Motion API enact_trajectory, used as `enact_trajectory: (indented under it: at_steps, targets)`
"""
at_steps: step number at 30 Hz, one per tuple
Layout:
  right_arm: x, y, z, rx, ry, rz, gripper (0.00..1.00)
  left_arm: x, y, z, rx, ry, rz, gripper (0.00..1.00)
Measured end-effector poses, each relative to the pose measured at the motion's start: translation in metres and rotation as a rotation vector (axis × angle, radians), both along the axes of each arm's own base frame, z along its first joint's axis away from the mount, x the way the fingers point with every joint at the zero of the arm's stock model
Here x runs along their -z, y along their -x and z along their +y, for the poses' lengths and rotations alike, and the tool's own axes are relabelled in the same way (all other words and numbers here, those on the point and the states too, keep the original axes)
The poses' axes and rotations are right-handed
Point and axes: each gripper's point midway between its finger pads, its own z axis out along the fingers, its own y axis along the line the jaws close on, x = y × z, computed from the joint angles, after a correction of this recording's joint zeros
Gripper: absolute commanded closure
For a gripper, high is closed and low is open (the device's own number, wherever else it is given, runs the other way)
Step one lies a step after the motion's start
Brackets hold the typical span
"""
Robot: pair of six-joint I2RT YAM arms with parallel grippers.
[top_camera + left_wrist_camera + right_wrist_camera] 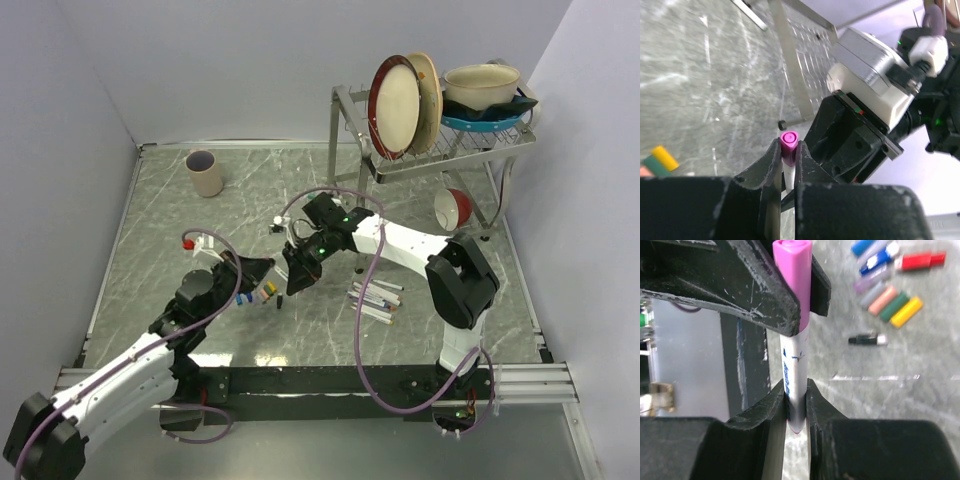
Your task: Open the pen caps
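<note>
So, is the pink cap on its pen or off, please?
On. The pink cap sits flush on the white barrel, no gap; left gripper pinches the cap, right gripper the barrel.

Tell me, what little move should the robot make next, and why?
The left pincer is clamped on the pink cap and the right pincer grips the white barrel, so it should probably pull them straight apart to slide the cap off.

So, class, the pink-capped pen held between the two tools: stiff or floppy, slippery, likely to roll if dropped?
Probably stiff: the pen spans straight between the right tool on its barrel and the left tool on its pink cap. The smooth white barrel may slip under a pull. It looks round, so it would likely roll if dropped.
</note>
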Motion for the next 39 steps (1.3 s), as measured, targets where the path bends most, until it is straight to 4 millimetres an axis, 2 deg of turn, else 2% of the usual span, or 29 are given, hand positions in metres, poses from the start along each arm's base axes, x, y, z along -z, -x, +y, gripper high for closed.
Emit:
enact_trajectory:
  at_steps: [4, 6, 8, 10, 12, 16, 19, 22, 26, 30, 34, 38, 39]
  targets:
    - [-0.005, -0.006, 0.015, -0.009, -0.024, -0.066, 1.0, -0.006, -0.005, 0.019, -0.062, -0.013, 0.021, 0.99]
    - [-0.002, -0.002, 0.012, -0.014, 0.003, -0.061, 1.0, -0.011, -0.022, 0.048, -0.188, -0.022, 0.015, 0.99]
    - [0.002, 0.007, 0.008, -0.03, 0.032, -0.036, 1.0, -0.011, -0.04, 0.091, -0.367, -0.05, 0.02, 0.99]
    - [0.005, 0.016, 0.005, -0.046, 0.056, -0.018, 1.0, -0.006, -0.045, 0.112, -0.45, -0.077, 0.037, 0.99]
    - [0.007, 0.021, 0.003, -0.058, 0.069, -0.008, 1.0, 0.001, -0.045, 0.123, -0.488, -0.112, 0.059, 0.99]
    - [0.014, 0.025, -0.003, -0.074, 0.114, -0.026, 1.0, 0.012, -0.042, 0.13, -0.506, -0.14, 0.098, 0.99]
    - [0.025, 0.021, -0.012, -0.078, 0.184, -0.09, 1.0, 0.03, -0.039, 0.13, -0.5, -0.169, 0.167, 0.99]
    - [0.036, 0.019, -0.019, -0.091, 0.256, -0.163, 1.0, 0.056, -0.035, 0.125, -0.474, -0.194, 0.266, 0.99]
    - [0.046, 0.017, -0.027, -0.116, 0.338, -0.251, 1.0, 0.101, -0.027, 0.122, -0.444, -0.244, 0.432, 0.99]
    - [0.055, 0.016, -0.038, -0.136, 0.41, -0.33, 1.0, 0.134, -0.018, 0.119, -0.415, -0.289, 0.556, 0.96]
    - [0.064, 0.018, -0.057, -0.147, 0.474, -0.381, 1.0, 0.153, -0.012, 0.118, -0.394, -0.319, 0.625, 0.92]
    - [0.073, 0.023, -0.084, -0.156, 0.539, -0.42, 0.98, 0.153, -0.018, 0.115, -0.38, -0.318, 0.634, 0.84]
    - [0.075, 0.025, -0.093, -0.159, 0.555, -0.43, 0.98, 0.153, -0.019, 0.114, -0.375, -0.319, 0.634, 0.79]
